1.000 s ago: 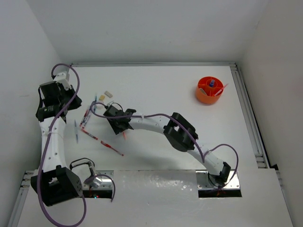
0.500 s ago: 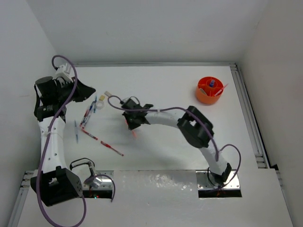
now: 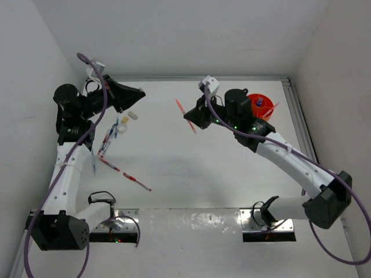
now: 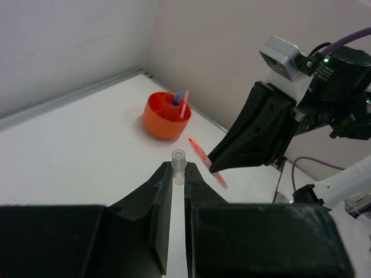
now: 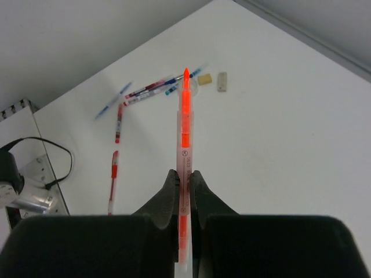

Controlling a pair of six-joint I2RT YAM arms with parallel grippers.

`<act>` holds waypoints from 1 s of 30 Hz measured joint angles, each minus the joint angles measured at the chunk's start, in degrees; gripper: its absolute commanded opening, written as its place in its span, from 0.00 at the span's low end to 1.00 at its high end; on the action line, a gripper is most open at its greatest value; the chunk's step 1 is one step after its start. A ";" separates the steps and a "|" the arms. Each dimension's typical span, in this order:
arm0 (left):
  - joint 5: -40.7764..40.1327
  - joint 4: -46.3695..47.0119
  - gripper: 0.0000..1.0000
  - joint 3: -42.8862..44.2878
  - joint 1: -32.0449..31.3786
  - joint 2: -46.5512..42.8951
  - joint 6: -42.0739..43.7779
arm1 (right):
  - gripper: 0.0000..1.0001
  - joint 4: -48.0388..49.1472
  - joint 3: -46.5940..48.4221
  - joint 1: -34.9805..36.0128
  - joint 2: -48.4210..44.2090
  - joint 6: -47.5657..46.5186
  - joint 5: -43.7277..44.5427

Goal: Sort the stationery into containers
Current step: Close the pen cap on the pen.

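From above, a white counter point(image 3: 203, 168) sits boxed in by white walls point(image 3: 174, 35), with a metal rail point(image 3: 301, 133) along its far and right edges. The left tool point(image 3: 139, 91) hangs over the far left corner. The right tool point(image 3: 190, 117) is at far centre, clenched on a red pen point(image 3: 179, 106). The right arm partly hides the orange tub point(image 3: 264, 110) at far right. Loose pens point(image 3: 107, 140) and beige blocks point(image 3: 133, 115) lie at left.

In the left wrist view, the left tool point(image 4: 178, 174) is clamped on a pale pen point(image 4: 178, 157). The orange tub point(image 4: 165, 116) stands beyond it, with the right tool point(image 4: 215, 168) to its right.

In the right wrist view, the right tool point(image 5: 184, 179) pinches the red pen point(image 5: 184, 124) above the loose pens point(image 5: 149, 88). A cable point(image 5: 35, 152) lies at the near edge.
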 measured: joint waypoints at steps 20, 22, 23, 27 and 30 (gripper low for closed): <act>7.87 14.21 0.00 7.45 -16.52 8.44 -5.99 | 0.00 3.76 -13.35 12.55 -17.94 -7.50 9.49; 7.89 14.53 0.00 7.50 -17.09 8.46 -5.99 | 0.00 4.57 -13.79 13.79 -18.14 -7.85 11.58; 7.89 14.56 0.00 7.50 -17.22 8.48 -5.99 | 0.00 4.87 -14.10 14.23 -18.36 -7.93 12.41; 7.91 14.71 0.00 7.50 -17.35 8.70 -5.84 | 0.00 7.37 -14.73 14.64 -18.80 -7.96 14.56; 7.85 14.67 0.00 7.45 -17.38 8.98 -5.51 | 0.00 9.46 -14.71 14.64 -18.67 -8.09 15.23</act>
